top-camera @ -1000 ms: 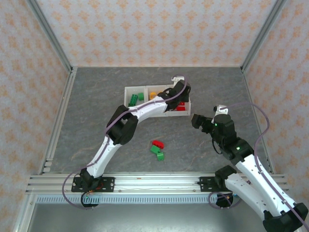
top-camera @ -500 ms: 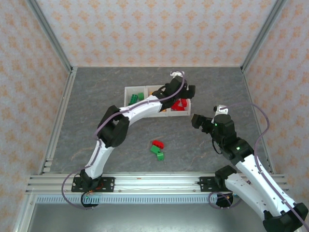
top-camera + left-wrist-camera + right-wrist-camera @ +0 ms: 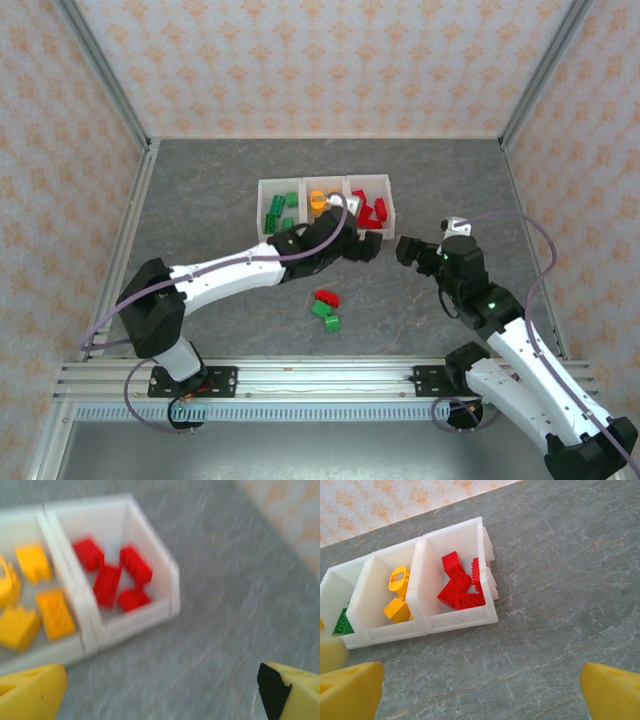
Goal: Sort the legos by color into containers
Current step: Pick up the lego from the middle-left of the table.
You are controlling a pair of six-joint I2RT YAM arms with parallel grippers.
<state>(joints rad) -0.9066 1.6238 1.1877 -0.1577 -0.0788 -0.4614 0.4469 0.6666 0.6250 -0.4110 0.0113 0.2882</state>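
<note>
The containers [image 3: 325,180] stand as a row of three white bins at mid-table. Green legos [image 3: 275,210] lie in the left bin, orange-yellow ones [image 3: 320,200] in the middle, red ones [image 3: 372,212] in the right. Loose on the table nearer the arms are a red lego [image 3: 327,298] and two green ones [image 3: 326,316]. My left gripper [image 3: 362,248] is open and empty, just in front of the right bin. Its blurred wrist view looks at red legos [image 3: 112,580] past yellow fingertips [image 3: 30,692]. My right gripper [image 3: 408,250] is open and empty, right of the bins, facing the red legos [image 3: 460,587].
Grey stone-patterned table [image 3: 200,200] ringed by patterned walls and metal rails [image 3: 120,240]. The left arm's forearm [image 3: 230,275] stretches low across the table left of the loose legos. The two grippers are close together in front of the right bin [image 3: 465,620].
The left gripper opened above the right bin, then pulled back toward the near side and now sits in front of the bins. The right arm has not moved.
</note>
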